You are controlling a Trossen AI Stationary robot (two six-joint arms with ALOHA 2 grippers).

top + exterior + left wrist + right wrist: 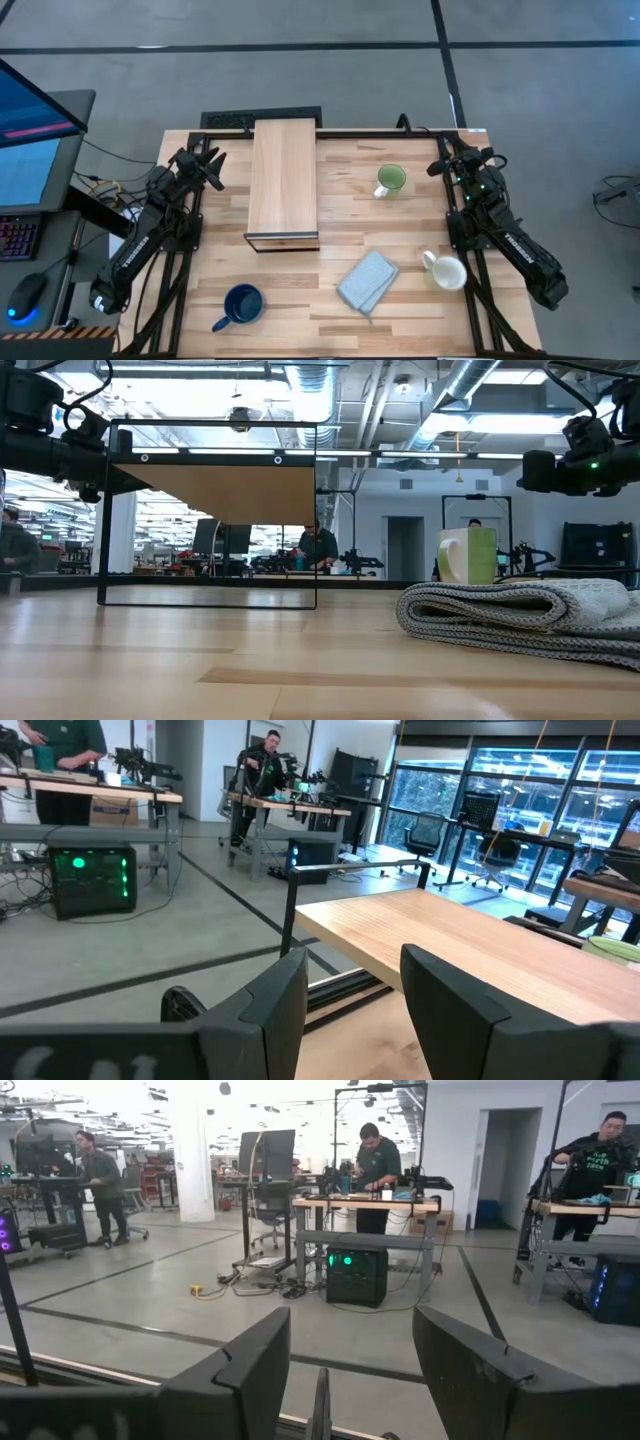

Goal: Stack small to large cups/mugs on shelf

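The light-wood shelf (284, 183) stands on the table's far middle; its plank top (480, 945) shows in the left wrist view. A light green mug (390, 180) stands right of the shelf, also in the low view (467, 556). A white mug (445, 271) sits near the right edge. The dark blue mug (241, 305) rests at the near left. My left gripper (212, 166) hovers left of the shelf, open (355, 995). My right gripper (447, 164) waits at the far right, open (352, 1360).
A folded grey-blue cloth (367, 281) lies between the blue and white mugs, filling the low view's right (520, 615). Bare tabletop (345, 225) lies between shelf and green mug. People stand at benches in the room beyond the table.
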